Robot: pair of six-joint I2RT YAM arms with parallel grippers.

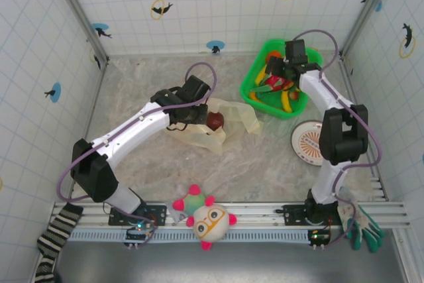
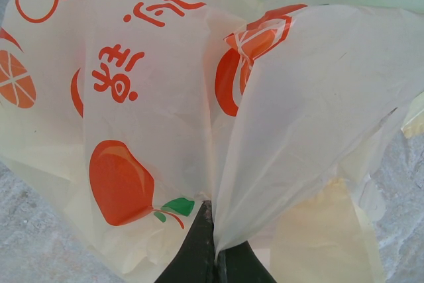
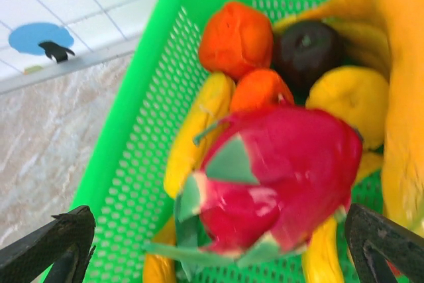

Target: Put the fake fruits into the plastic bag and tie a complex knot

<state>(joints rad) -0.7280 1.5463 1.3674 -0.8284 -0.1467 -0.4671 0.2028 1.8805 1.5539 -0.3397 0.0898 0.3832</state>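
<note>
1. Found plastic bag crumpled mid-bench, left of green basket, not touching it.
2. Noted one dark maroon fruit at bag's middle; cannot tell whether inside or on top.
3. Found other fake fruits heaped in basket, pink dragon fruit topmost.
4. Logged left tool clamped shut on a bag fold.
5. Logged right tool wide open over basket, fingers either side of dragon fruit, gripping nothing.
</note>
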